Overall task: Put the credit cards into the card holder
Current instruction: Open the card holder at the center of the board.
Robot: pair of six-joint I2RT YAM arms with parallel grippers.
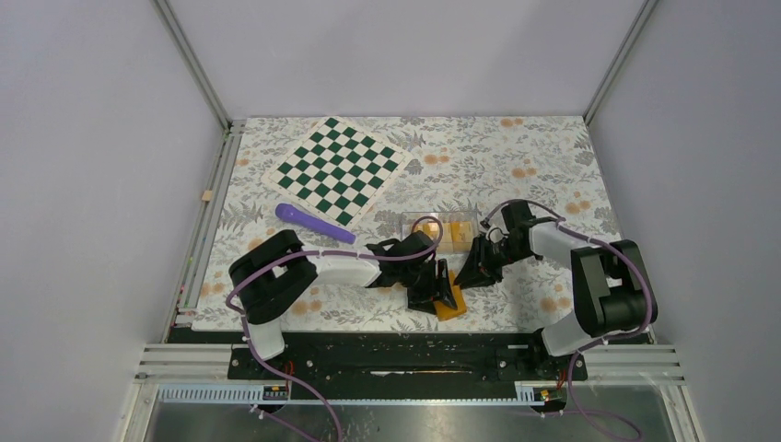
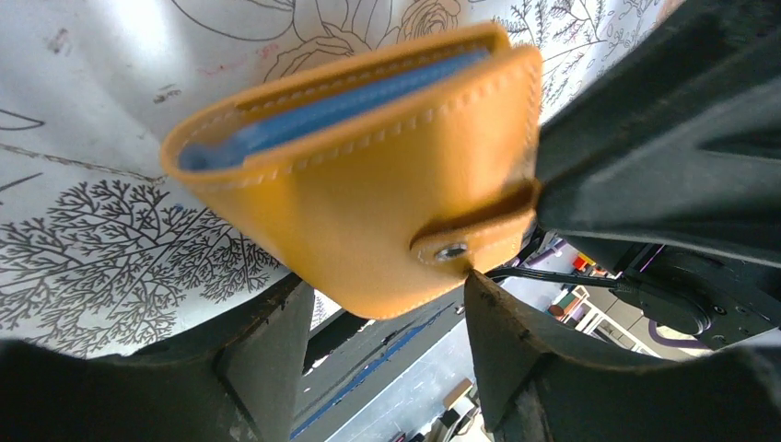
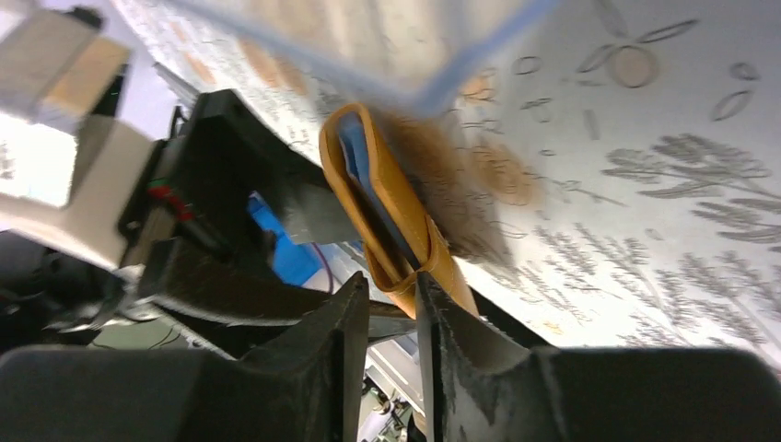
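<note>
Floral-print worktop (image 1: 516, 175), plain grey walls (image 1: 92, 184) round it. Left tool (image 2: 385, 276): jaws spread fairly wide, holding the card holder (image 2: 368, 203) by its lower edge. Both fingertips (image 2: 276, 331) sit against the orange leather in the left wrist view. Right tool (image 3: 391, 281): jaws narrow, almost together, with the holder's edge right at the tips. Cannot tell if it actually pinches. From the left wrist, its dark body touches the holder's strap side.

Card holder is folded shut and tilted up off the print. The strap (image 2: 497, 221) wraps round one side, with the snap (image 2: 450, 250) on it. Blue lining (image 2: 332, 110) shows along the open top edge. From the top camera it sits between the two tools, close to the near edge of the worktop, partly hidden under the left one.

Just behind the tools is a clear box (image 1: 442, 232) with tan flat pieces inside, too small to identify. Left of that lies a purple stick (image 1: 315, 224). Further back and left is a green-and-white chessboard mat (image 1: 339, 170), set at an angle.
</note>
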